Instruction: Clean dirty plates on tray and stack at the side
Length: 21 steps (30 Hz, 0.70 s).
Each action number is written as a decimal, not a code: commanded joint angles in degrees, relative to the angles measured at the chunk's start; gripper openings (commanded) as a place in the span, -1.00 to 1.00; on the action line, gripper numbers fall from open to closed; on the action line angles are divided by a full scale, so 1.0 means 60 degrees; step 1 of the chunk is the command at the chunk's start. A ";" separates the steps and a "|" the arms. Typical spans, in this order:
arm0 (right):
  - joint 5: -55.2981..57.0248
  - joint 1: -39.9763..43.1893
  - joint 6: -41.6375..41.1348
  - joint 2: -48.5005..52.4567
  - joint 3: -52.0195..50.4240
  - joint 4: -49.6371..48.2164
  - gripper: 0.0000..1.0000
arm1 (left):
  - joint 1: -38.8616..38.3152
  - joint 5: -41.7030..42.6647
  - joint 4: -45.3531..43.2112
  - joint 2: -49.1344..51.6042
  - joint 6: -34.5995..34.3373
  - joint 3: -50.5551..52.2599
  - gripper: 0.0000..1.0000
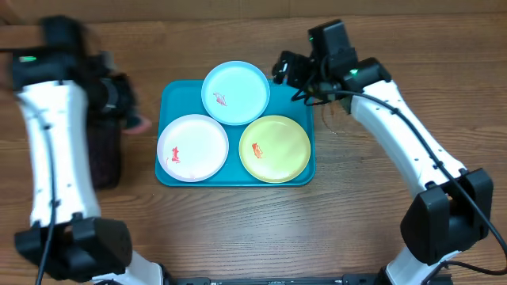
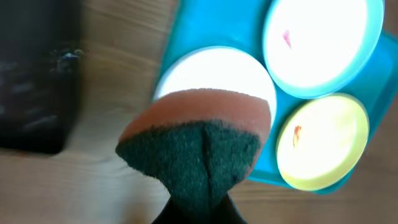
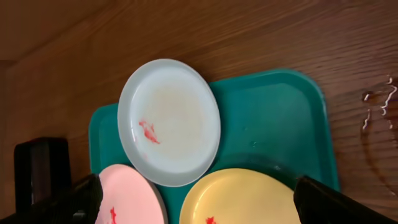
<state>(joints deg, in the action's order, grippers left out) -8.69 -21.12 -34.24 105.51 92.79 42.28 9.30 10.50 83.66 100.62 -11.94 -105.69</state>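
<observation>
The left claw (image 2: pixel 194 210) is clamped tight on a sponge (image 2: pixel 199 140), orange foam on top and the dark green scouring face turned to the wrist camera, the pad creased down the middle by the squeeze; the sponge hangs over the wooden surface (image 1: pixel 238 229), just short of the turquoise tray (image 1: pixel 168 95). Straight ahead of this claw lies the white plate (image 2: pixel 214 68), its near edge hidden behind the sponge; farther ahead sit the light blue plate (image 2: pixel 323 40) and the yellow-green plate (image 2: pixel 323 143); on the claw's other side, close by, is a black tray (image 2: pixel 31 93).

The right claw (image 3: pixel 196 185) is spread wide and grips nothing; it hovers by the tray's far corner on the right arm's side. The light blue plate lies directly before its two fingers (image 3: pixel 62 202); the yellow-green plate shows between them at the lower edge of the wrist view; the white plate sits by the finger nearer the black tray.

All three plates rest inside the tray; each carries a small red-orange smear; the light blue plate's rim meets the rims of the other two.
</observation>
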 commanded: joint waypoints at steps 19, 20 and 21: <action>-0.0914 -0.0546 0.1494 -0.0062 0.0226 0.0160 0.70 | -0.2167 -0.0404 -0.6856 0.0375 -0.1898 0.6845 -0.92; -0.0933 -0.0718 0.1698 -0.0022 0.0237 0.0153 0.62 | -0.1960 -0.0382 -0.6841 0.0375 -0.1902 0.6849 -0.92; -0.0933 -0.0820 0.1719 0.0004 0.0291 0.0273 0.57 | -0.1843 -0.0317 -0.6838 0.0375 -0.1902 0.6849 -0.92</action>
<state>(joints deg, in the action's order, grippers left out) -12.40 -23.14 -28.69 105.51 92.79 43.57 -4.80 10.31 42.81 103.20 -22.02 -64.47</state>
